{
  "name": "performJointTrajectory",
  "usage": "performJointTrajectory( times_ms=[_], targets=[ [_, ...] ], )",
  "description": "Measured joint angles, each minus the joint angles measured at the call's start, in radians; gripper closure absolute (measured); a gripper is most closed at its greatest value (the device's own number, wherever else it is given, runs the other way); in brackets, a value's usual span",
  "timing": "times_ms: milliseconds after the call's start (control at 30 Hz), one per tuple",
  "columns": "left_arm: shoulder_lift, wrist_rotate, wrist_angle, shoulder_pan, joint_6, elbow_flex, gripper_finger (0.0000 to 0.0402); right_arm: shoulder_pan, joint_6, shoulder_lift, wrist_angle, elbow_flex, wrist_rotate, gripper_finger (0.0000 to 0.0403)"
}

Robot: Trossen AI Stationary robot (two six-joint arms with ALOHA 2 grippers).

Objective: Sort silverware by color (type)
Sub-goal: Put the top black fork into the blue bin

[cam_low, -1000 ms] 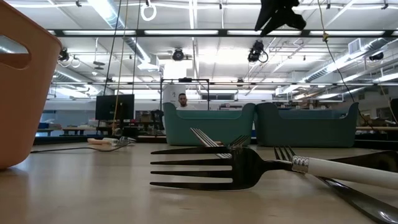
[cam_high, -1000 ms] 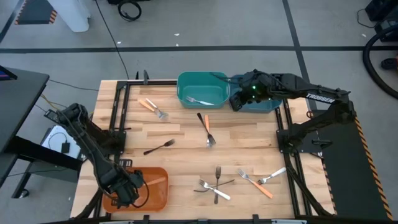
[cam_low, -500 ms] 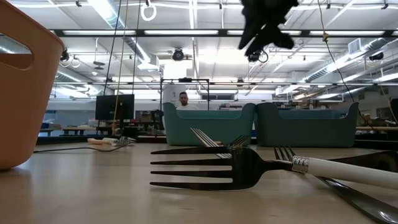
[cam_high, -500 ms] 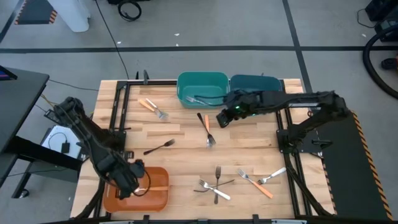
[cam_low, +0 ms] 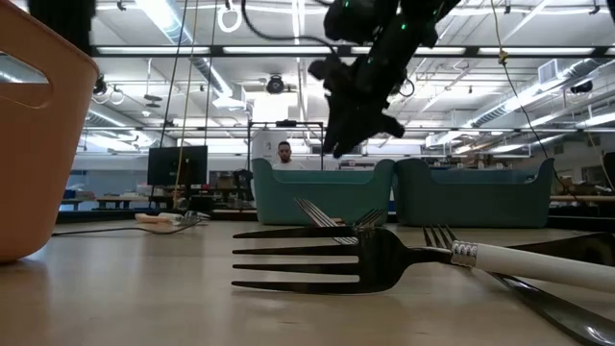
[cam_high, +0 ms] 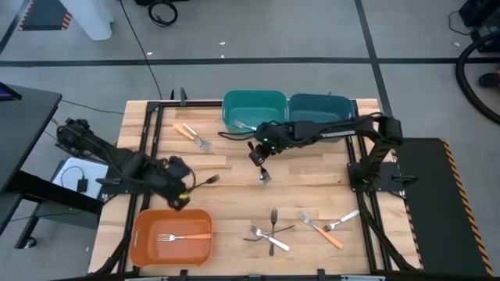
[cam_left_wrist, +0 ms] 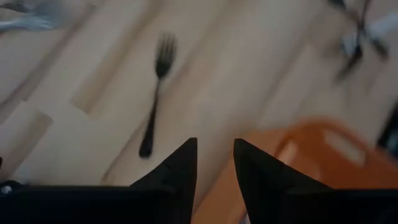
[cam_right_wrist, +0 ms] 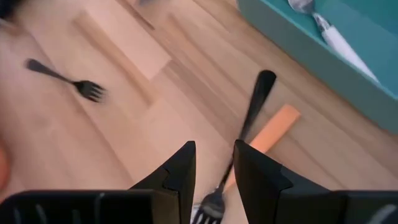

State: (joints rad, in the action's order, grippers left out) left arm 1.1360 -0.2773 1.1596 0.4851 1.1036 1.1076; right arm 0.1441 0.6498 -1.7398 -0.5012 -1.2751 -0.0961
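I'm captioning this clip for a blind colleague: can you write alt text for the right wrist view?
The right gripper, fingers open and empty, hangs over a black-handled fork crossed on an orange-handled fork on the wooden table. Another black fork lies apart; a white-handled fork rests in the teal bin.

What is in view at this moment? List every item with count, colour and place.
Orange bin: one, near left corner, holding one orange-handled fork.
Teal bins: two, far edge; the lighter holds a white-handled fork.
Black fork: one, left of centre.
Black and orange forks: crossed, centre.
Orange fork: one, far left.
Mixed forks: about five, near edge.
Person: one, background.
Left gripper: open, beside the black fork.
Right gripper: open, over the crossed forks.
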Motion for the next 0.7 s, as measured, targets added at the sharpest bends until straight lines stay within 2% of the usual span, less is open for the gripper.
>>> performJointTrajectory(
  times_ms=[233, 433, 700],
  targets=[
    [0.0, -0.039, -0.132, -0.142, 0.002, 0.0, 0.0287, 0.032, -0.004, -0.092, 0.047, 0.0, 0.044, 0.0289],
    [0.001, -0.062, -0.269, -0.229, -0.1, 0.0, 0.0287, 0.035, -0.028, -0.147, 0.082, 0.0, 0.047, 0.0289],
    [0.001, -0.061, -0.31, -0.291, -0.172, 0.0, 0.0287, 0.035, -0.044, -0.203, 0.104, 0.0, 0.062, 0.0289]
  ],
)
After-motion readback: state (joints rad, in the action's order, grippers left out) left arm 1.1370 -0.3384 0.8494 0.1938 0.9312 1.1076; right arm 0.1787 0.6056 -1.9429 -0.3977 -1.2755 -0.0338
